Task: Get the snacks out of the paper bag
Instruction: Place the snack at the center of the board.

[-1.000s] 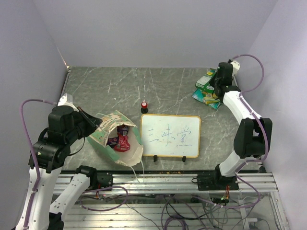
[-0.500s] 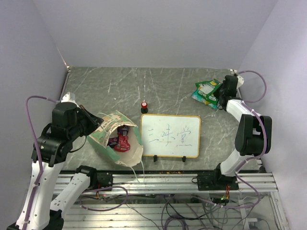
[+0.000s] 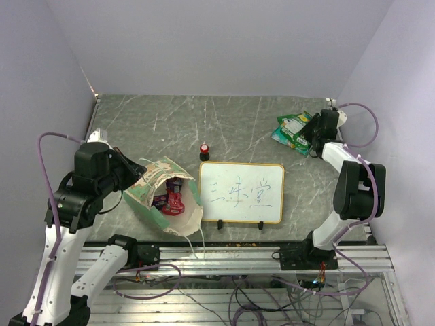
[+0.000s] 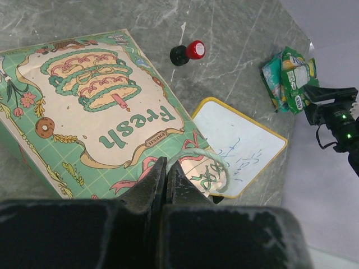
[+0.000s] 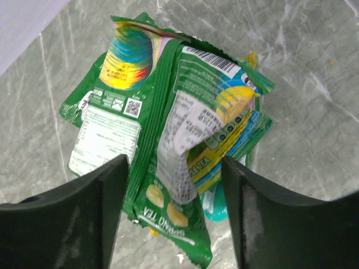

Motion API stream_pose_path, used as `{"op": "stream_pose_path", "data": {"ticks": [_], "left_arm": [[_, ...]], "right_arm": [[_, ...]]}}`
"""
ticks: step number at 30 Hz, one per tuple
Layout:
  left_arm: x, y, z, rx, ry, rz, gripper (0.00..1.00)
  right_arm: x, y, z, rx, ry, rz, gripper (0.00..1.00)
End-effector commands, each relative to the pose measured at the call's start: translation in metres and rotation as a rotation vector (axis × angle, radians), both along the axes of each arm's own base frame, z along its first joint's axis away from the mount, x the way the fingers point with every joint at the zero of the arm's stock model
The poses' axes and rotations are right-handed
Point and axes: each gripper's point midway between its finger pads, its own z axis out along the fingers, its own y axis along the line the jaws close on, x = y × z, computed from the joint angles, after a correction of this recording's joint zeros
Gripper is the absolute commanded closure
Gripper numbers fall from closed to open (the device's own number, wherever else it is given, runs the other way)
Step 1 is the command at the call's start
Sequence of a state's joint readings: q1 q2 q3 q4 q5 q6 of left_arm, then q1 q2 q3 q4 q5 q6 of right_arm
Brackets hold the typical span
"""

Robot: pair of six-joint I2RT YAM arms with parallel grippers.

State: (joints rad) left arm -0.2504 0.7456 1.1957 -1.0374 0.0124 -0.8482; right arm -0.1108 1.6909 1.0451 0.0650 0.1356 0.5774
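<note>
Seen from above, the paper bag (image 3: 146, 193) lay on its side at about 8 o'clock on the table (image 3: 170, 122). Its open mouth faced the whiteboard (image 3: 241, 192), which stood just beside it at 3 o'clock. A red packet (image 3: 176, 202) and a purple-and-white packet (image 3: 160, 200) sat inside the mouth, touching each other.

The left gripper (image 4: 167, 167) was at the bag's 10 o'clock side. Its jaws were pressed together, pinching the bag's thin string handle (image 4: 216, 162).

A little pile of green packets (image 5: 168, 112) lay on the table at about 2 o'clock, well apart from the bag. The right gripper (image 5: 174, 163) was right over the pile. Its jaws were spread wide, with one finger on each side of the packets and not squeezing them.

A small black knob (image 3: 204, 149) with a red top stood near the whiteboard, at 11 o'clock from its middle.
</note>
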Motion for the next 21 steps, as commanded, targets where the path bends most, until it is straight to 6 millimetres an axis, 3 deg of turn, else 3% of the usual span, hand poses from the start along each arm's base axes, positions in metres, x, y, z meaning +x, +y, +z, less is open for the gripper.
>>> {"op": "stream_pose_path", "data": {"ticks": [1,5,6,10,16,21], "left_arm": [[0.002,-0.002,0.016,0.022,-0.042,-0.035,0.93],[0.000,-0.002,0.014,0.035,-0.038,-0.053,0.93],[-0.001,-0.003,0.012,0.034,-0.035,-0.059,0.93],[-0.008,-0.007,0.002,0.015,-0.007,-0.084,0.93],[-0.020,-0.017,-0.009,-0.053,0.018,-0.115,0.93],[-0.030,-0.016,-0.006,-0.076,0.007,-0.105,0.93]], "right_arm": [[-0.014,-0.004,0.027,-0.026,-0.012,0.012,0.22],[-0.036,-0.007,0.044,-0.059,-0.016,0.001,0.05],[-0.046,-0.005,0.037,-0.056,0.007,0.003,0.03],[-0.074,0.014,0.044,-0.001,0.001,0.071,0.02],[-0.100,0.075,0.064,0.089,-0.046,0.273,0.06],[-0.102,0.132,0.117,0.002,-0.145,0.446,0.07]]}}
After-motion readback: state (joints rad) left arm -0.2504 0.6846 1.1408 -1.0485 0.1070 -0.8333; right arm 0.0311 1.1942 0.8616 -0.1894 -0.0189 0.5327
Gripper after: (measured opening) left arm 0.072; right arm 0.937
